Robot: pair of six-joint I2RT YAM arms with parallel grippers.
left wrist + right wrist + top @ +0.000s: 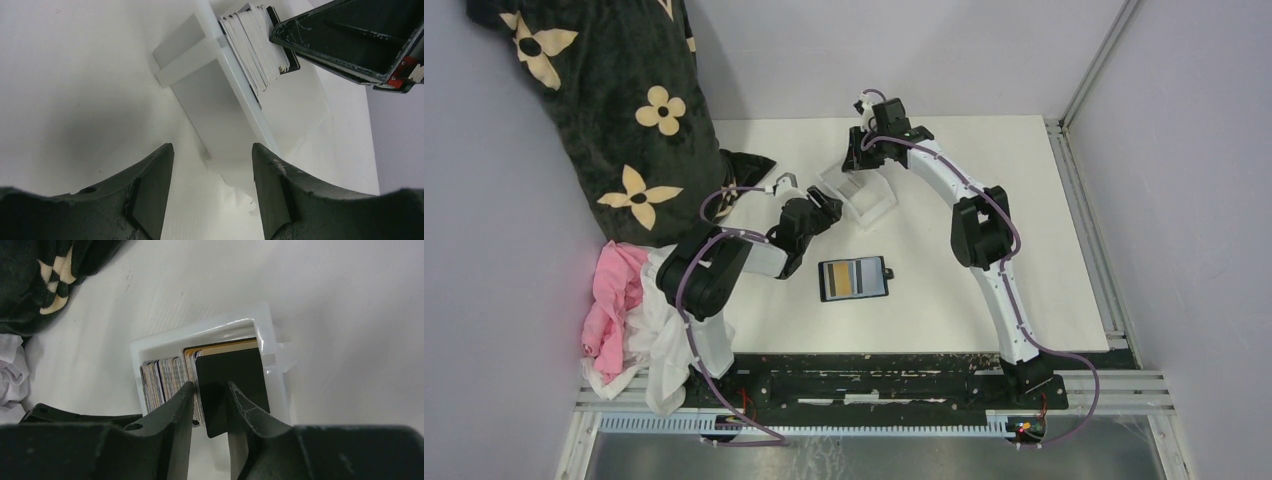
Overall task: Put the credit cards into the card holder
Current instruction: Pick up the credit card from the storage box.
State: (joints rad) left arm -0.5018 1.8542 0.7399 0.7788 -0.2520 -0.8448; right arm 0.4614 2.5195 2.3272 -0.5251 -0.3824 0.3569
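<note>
The card holder (854, 279) lies open on the white table, with grey and tan cards in its slots. A stack of credit cards (167, 375) stands on edge in a clear plastic tray (200, 330), also seen in the left wrist view (255, 45). My right gripper (210, 387) reaches into the tray. Its jaws are a narrow gap apart, with a tilted black card (240, 375) and a few light cards between them. My left gripper (212, 150) is open and empty over the table, just short of the tray (215, 100).
A dark cloth with cream flowers (614, 100) covers the far left. Pink and white cloths (619, 300) lie at the left edge beside the left arm. A metal rail (1084, 220) borders the table on the right.
</note>
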